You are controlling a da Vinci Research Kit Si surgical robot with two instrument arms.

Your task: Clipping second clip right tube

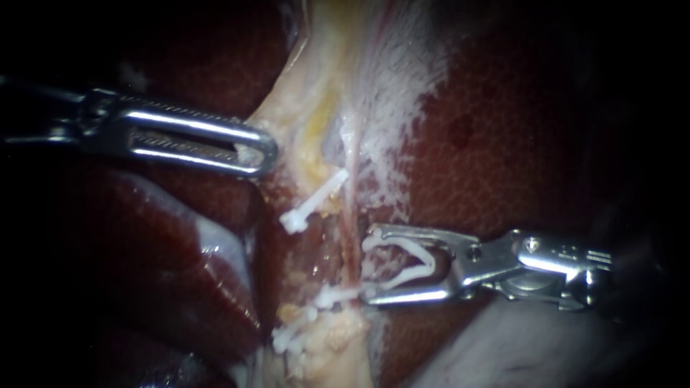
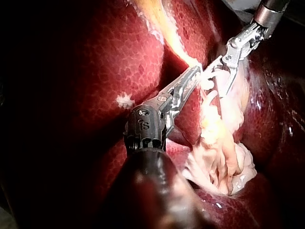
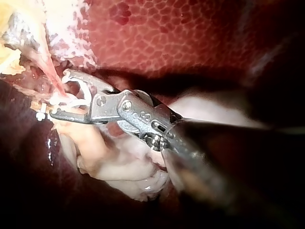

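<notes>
1. Right tube (image 1: 351, 215), a thin pink strand, runs down between dark red liver (image 1: 517, 144) lobes.
2. Left instrument (image 1: 262, 152): its 2 jaws clamp pale tissue (image 1: 309, 115) beside the tube.
3. Right instrument (image 1: 370, 264): both jaws hold a spread white clip (image 1: 429, 264) against the tube.
4. 1 closed clip (image 1: 313, 201) sits higher up; the tube's lower end is hard to make out.

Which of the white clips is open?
The clip held in the right instrument: its two legs stand spread apart. The upper clip and the lower clips are pressed shut.
</notes>
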